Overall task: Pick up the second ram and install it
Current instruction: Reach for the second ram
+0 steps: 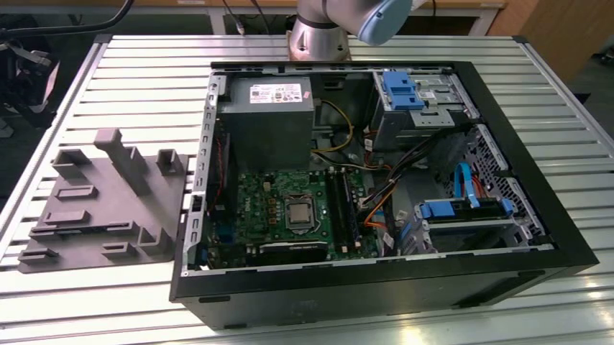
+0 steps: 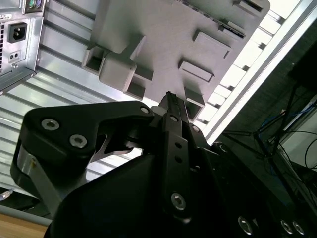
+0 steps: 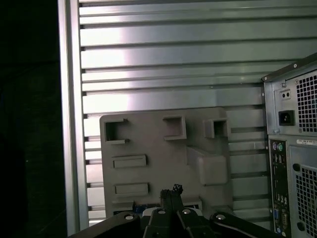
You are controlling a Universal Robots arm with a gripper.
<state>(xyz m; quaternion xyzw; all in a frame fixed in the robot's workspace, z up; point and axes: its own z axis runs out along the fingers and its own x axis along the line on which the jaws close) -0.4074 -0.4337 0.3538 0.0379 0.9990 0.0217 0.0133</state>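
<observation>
The claw [image 2: 170, 97] [image 3: 171, 191] hangs above the grey moulded tray [image 2: 163, 44] [image 3: 148, 139], its fingers pressed together with nothing between them. As far as can be told, the second ram [image 2: 225, 26] is the thin dark strip lodged along one edge of that tray, apart from the claw.

In the exterior view the tray [image 1: 96, 208] lies on the slatted counter [image 1: 144, 65] at 9 o'clock from the open computer case [image 1: 537, 259]. The arm [image 1: 331, 29] rises at 12 o'clock. Inside the case, the long black memory slots [image 1: 341, 205] run along the motherboard, beside the processor.
</observation>
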